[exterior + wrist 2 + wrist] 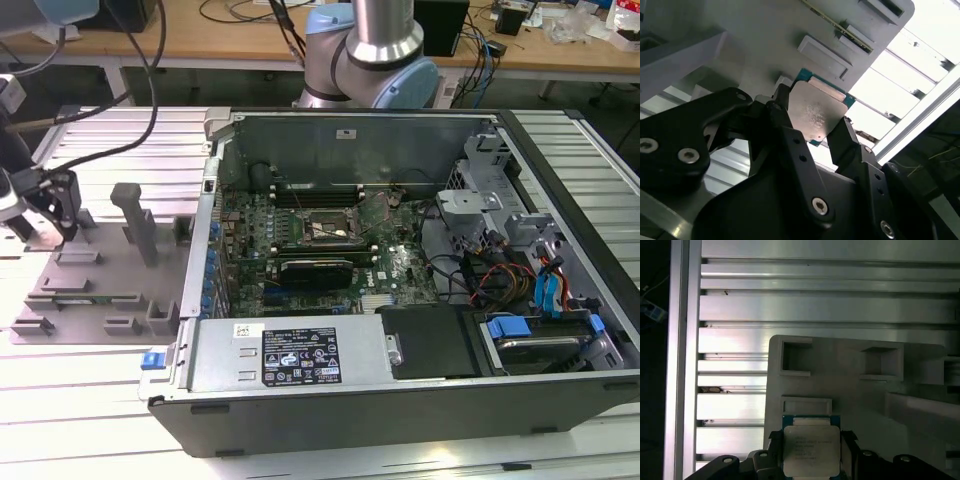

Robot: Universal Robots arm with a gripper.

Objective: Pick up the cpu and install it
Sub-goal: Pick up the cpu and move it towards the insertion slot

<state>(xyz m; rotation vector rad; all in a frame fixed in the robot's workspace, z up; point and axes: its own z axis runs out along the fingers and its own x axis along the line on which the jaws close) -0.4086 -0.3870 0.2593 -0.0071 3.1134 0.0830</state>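
Claw (814, 116) is clamped on the cpu (817, 107). In both wrist views the two black fingers (781, 112) press on opposite edges of the chip, with the metal top facing the cameras and clear of the pads. In the first wrist view the claw (811, 446) holds the cpu (811, 450) over the near edge of the grey plastic plate (850, 395), just beside a shallow raised block. The chip is lifted off the plate, not resting on it.

We judge the cpu to be light, stiff and thin. Its smooth sides make it slippery, and the underside is fragile. So the edge grip is the right hold, and it wants only modest squeeze, with the chip kept flat.

In the exterior view the claw (48, 228) sits at that view's left over the same plate (100, 270), on the ribbed metal table (80, 400). The open computer case (400, 400) lies well apart, toward that view's right. The empty socket (328, 228) sits on the board inside it.
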